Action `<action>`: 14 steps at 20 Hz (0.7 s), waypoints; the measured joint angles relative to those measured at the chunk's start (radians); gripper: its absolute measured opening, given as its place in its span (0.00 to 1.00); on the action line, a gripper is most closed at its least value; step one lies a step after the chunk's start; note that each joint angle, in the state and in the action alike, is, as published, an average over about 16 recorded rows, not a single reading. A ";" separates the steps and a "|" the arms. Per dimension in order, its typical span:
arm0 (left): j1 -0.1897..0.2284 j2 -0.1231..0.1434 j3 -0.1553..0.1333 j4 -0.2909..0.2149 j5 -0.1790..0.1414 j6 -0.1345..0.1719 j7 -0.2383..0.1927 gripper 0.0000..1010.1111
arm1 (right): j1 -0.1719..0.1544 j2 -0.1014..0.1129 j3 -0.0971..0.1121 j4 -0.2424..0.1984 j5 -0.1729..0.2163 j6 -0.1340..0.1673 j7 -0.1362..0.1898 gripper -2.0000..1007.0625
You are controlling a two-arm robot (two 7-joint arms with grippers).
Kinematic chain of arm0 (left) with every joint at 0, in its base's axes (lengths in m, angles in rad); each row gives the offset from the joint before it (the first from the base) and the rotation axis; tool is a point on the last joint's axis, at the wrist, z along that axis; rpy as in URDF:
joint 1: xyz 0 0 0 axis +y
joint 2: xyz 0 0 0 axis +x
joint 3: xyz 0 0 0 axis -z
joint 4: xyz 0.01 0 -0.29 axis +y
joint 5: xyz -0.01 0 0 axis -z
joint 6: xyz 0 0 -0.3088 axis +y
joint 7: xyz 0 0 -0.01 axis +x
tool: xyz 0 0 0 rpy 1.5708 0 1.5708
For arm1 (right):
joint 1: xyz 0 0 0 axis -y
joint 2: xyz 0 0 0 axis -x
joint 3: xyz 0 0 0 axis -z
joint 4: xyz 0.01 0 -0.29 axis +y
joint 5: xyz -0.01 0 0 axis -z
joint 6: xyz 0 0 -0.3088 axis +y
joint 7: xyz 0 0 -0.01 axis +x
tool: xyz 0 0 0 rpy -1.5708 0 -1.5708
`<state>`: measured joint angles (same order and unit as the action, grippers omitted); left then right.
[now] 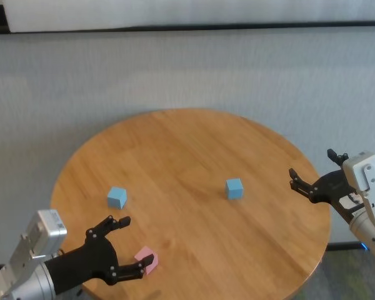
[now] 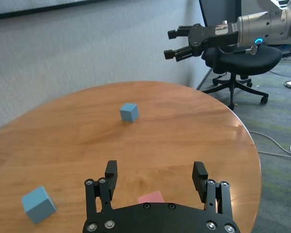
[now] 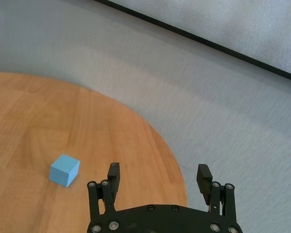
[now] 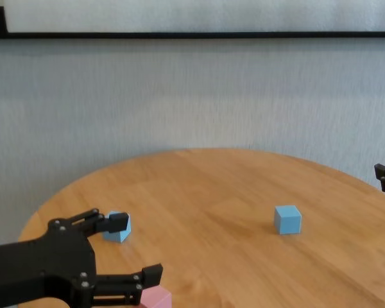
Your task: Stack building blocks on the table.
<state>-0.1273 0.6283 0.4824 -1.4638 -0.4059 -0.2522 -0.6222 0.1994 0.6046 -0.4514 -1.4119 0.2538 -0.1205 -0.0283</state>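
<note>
While the round wooden table [image 1: 194,156] carries all three cubes apart from one another, the left gripper [image 1: 126,245] hangs spread wide at its near edge, over the pink cube [image 1: 147,259]. The right gripper [image 1: 301,184], also unclenched and empty, waits at the table's right rim. One blue cube [image 1: 117,197] sits left of the table's centre, the other blue cube [image 1: 234,188] right of it.

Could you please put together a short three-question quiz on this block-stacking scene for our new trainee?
1. True or false: the blocks are already stacked.
2. Which claw is nearest the pink block? A) left claw B) right claw
3. How many blue blocks lie on the table?

Key:
1. False: all three lie apart on the table.
2. A: the open left claw is just over the pink block; the right claw, also open, is at the table's right edge.
3. Two: the left blue block and the right blue block.
</note>
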 joint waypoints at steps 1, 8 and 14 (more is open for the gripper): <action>-0.002 -0.004 0.000 0.007 0.001 0.001 -0.004 0.99 | 0.000 0.000 0.000 0.000 0.000 0.000 0.000 0.99; -0.020 -0.034 0.002 0.064 0.009 0.008 -0.029 0.99 | 0.000 0.000 0.000 0.000 0.000 0.000 0.000 0.99; -0.031 -0.060 0.002 0.103 0.008 0.012 -0.052 0.99 | 0.000 0.000 0.000 0.000 0.000 0.000 0.000 0.99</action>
<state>-0.1583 0.5683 0.4840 -1.3608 -0.3980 -0.2405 -0.6741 0.1994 0.6046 -0.4514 -1.4119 0.2538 -0.1205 -0.0283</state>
